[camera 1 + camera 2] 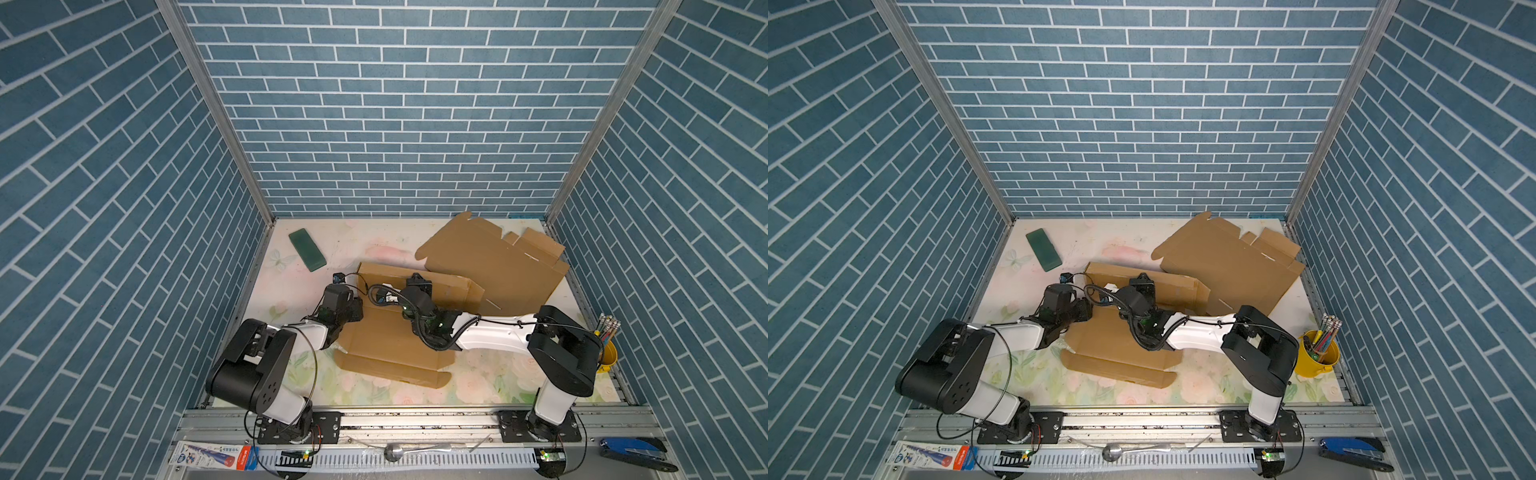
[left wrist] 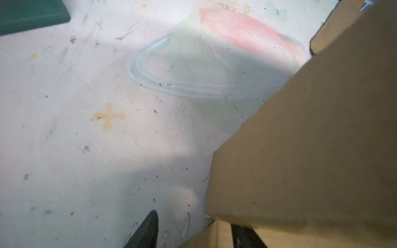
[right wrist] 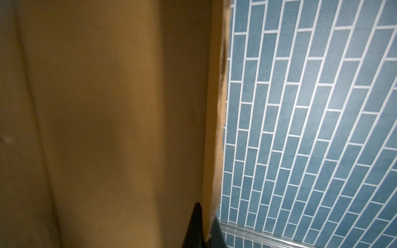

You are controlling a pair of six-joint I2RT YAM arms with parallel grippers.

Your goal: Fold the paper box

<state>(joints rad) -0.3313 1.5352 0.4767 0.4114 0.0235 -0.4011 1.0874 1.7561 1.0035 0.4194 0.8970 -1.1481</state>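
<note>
The paper box (image 1: 386,340) is a brown cardboard blank lying mid-table in both top views, its far wall (image 1: 1167,286) raised upright. My right gripper (image 1: 417,284) reaches across to that wall's top edge. The right wrist view shows it (image 3: 207,214) shut on the cardboard's (image 3: 107,128) thin edge, one dark finger on each side. My left gripper (image 1: 353,309) sits at the box's left edge. In the left wrist view it (image 2: 193,218) is open. One finger (image 2: 148,229) rests over the mat. The other finger (image 2: 242,236) lies under a raised cardboard flap (image 2: 311,139).
A second cardboard blank (image 1: 494,257) lies tilted at the back right, close to the wall. A flat green block (image 1: 307,249) sits at the back left. A yellow cup of pencils (image 1: 606,353) stands by the right edge. Blue brick walls enclose three sides.
</note>
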